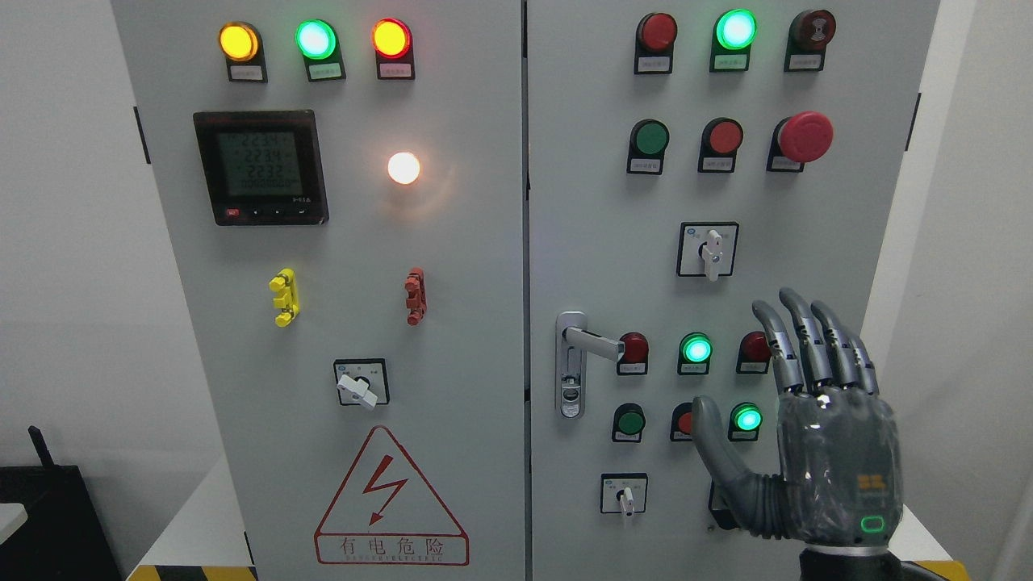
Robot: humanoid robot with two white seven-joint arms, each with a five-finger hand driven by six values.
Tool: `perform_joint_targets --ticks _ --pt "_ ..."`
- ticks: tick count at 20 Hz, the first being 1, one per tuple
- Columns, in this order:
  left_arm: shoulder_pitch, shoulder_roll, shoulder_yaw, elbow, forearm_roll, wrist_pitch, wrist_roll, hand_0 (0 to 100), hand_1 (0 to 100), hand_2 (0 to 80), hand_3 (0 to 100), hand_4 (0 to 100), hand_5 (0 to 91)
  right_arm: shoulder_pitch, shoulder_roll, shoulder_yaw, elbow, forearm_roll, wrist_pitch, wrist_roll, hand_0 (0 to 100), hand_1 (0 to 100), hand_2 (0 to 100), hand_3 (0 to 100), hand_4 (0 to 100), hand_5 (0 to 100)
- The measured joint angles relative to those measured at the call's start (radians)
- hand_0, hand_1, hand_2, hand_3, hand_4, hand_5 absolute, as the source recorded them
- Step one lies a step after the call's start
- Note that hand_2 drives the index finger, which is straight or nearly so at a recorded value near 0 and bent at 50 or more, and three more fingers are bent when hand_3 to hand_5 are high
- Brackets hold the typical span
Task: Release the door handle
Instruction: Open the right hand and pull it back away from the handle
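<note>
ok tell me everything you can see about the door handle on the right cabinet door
The door handle is a silvery, metal-looking lever on a tall narrow backplate with rounded ends, mounted at the left edge of the right cabinet door, beside the seam between the doors. Its lever sticks out horizontally to the right, its tip ending just short of a red button. A round keyhole-like part sits low on the plate. Nothing touches it: the right hand is open, fingers spread, well off to the right.

At lower right, the right hand (815,436) was dark grey, with segmented metallic fingers (795,339), a glossy clear-wrapped back, orange markings and a green-lit ring.
</note>
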Motion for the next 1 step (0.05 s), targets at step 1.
perform_joint_targets --ticks 1 --pt "0.000 0.000 0.000 0.000 0.000 0.000 0.000 12 39 0.0 0 0 0.0 0.000 -0.001 0.000 0.000 0.000 0.000 0.000 40 7 0 1 0 0"
